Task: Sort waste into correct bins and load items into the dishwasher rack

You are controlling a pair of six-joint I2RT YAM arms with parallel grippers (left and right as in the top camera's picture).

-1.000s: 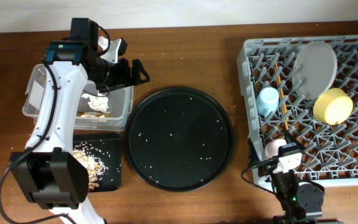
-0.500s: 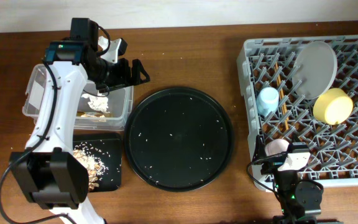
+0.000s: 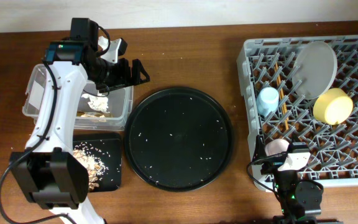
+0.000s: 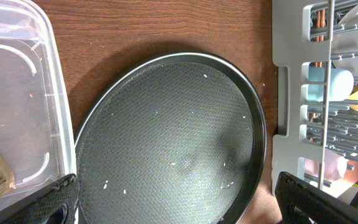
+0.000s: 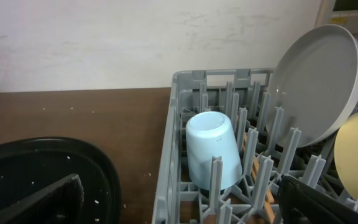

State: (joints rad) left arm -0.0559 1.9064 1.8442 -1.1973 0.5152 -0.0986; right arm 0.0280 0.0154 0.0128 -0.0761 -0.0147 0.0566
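Loading looks finished — the pink cup [image 3: 275, 147] sits in the dishwasher rack [image 3: 328, 179] near the desk's front-right corner, just beside the right gripper [image 3: 286, 158]; it and the left gripper [image 3: 134, 72] gape empty — next, I judge, withdraw both clear

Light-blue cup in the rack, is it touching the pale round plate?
Apart. The overhead view shows the light-blue cup and the plate with a clear gap between them, where upright pegs of the rack show. The right wrist view agrees.
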